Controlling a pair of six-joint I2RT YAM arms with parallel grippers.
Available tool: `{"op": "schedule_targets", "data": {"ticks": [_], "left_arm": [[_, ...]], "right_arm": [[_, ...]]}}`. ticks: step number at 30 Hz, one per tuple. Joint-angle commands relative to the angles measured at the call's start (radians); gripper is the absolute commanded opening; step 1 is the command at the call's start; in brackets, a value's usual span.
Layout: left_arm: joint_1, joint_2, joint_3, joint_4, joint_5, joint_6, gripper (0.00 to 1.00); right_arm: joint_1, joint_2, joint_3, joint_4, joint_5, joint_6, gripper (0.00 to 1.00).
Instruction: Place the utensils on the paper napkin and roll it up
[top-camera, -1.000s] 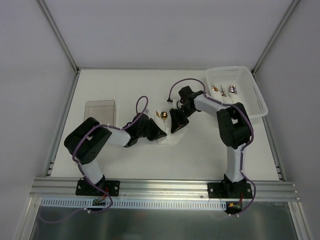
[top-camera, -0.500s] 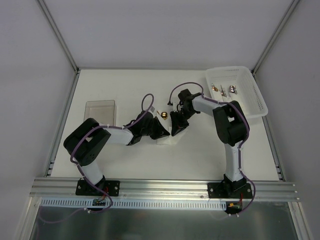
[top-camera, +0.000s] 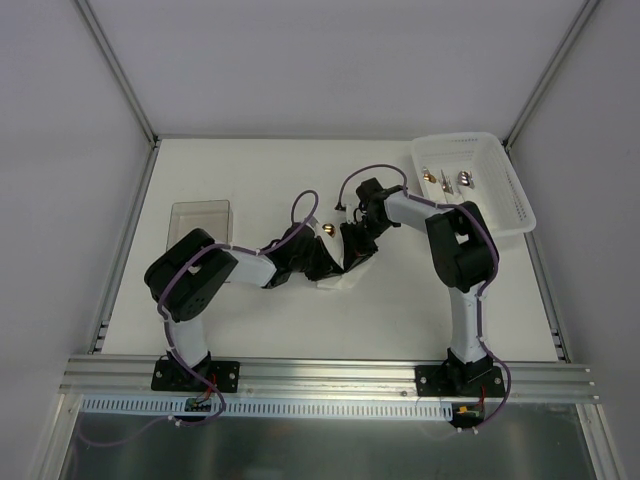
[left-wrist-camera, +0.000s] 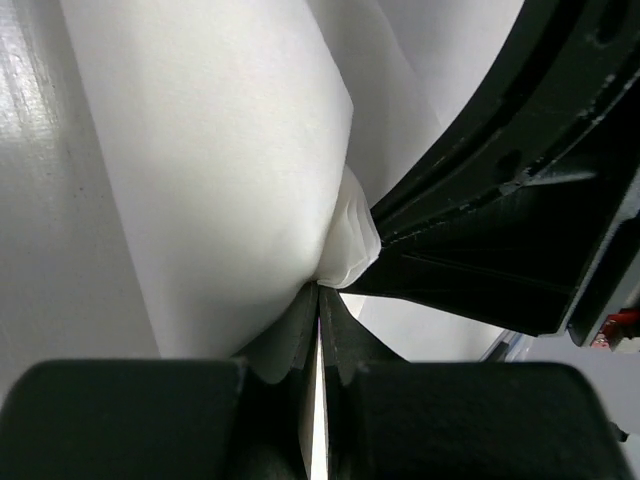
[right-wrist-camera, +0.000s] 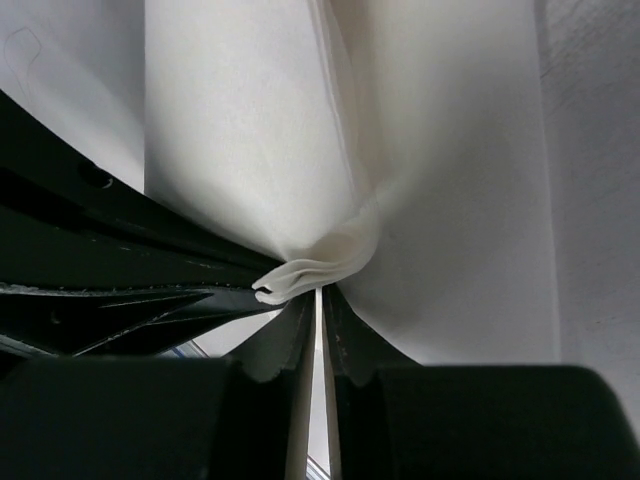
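Observation:
The white paper napkin (top-camera: 338, 283) lies bunched at mid-table between both grippers. My left gripper (top-camera: 322, 268) is shut, pinching a fold of the napkin (left-wrist-camera: 220, 180) at its fingertips (left-wrist-camera: 320, 290). Facing it almost tip to tip, my right gripper (top-camera: 350, 258) is shut on a layered folded edge of the napkin (right-wrist-camera: 430, 180), which sticks out beside the tips (right-wrist-camera: 320, 292). One utensil's copper head (top-camera: 327, 229) shows just behind the grippers; its handle is hidden. The wrist views show mostly napkin and the black parts of both grippers.
A white slotted basket (top-camera: 520, 195) at the back right holds more utensils (top-camera: 447, 180). A clear plastic box (top-camera: 200, 222) sits at the left, beside the left arm's elbow. Metal frame rails border the table.
My left arm has swung right, bringing its gripper against the right one over the napkin. The right gripper moved slightly down and stayed shut. The napkin shows less.

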Motion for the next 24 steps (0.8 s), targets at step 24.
{"op": "schedule_targets", "data": {"ticks": [24], "left_arm": [[-0.012,0.115,-0.003,-0.069,0.038,-0.017,0.01]], "right_arm": [[-0.021,-0.099,0.077,0.079,-0.132,0.121,0.17]]}}
